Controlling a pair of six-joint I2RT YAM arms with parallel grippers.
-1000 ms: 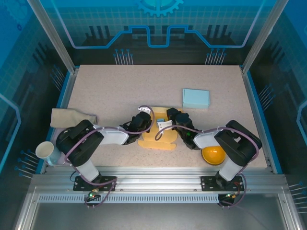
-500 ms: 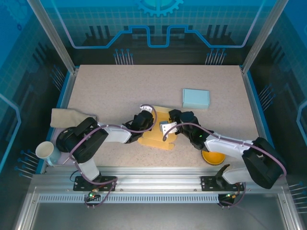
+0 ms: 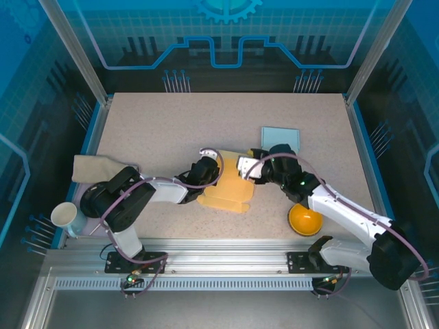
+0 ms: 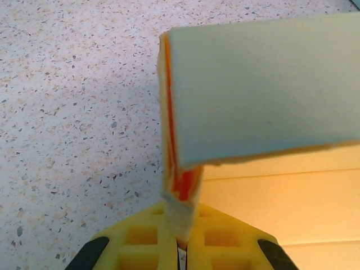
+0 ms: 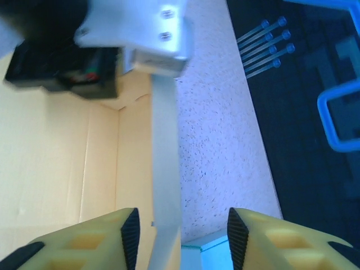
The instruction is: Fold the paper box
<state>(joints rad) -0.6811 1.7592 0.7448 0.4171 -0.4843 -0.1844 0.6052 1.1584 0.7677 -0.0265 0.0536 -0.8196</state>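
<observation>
The paper box (image 3: 230,193) is a yellow-orange card blank lying on the table (image 3: 158,123), about midway between its left and right edges and nearer the near edge than the far one. Most of it lies flat. One flap (image 4: 264,95) stands up from the sheet along its far side, and in the left wrist view its pale face rises above the flat card.

The left gripper (image 3: 208,166) is clamped tight on the lower edge of that flap, with the card pinched between its yellow fingers (image 4: 140,236). The right gripper (image 5: 180,236) hangs over the far right part of the blank with its jaws parted. A pale strip (image 5: 166,169), probably the same flap seen edge-on, runs between the fingers with a gap on each side, so it holds nothing.

As I judge it, folding is at an early stage: one wall is raised and held, while the other panels have yet to be lifted, creased and tucked.

A light blue box (image 3: 280,139) sits beyond the right gripper, an orange bowl (image 3: 305,221) near the right of the near edge, and a beige cloth (image 3: 92,168) and white cup (image 3: 63,216) at the left edge.
</observation>
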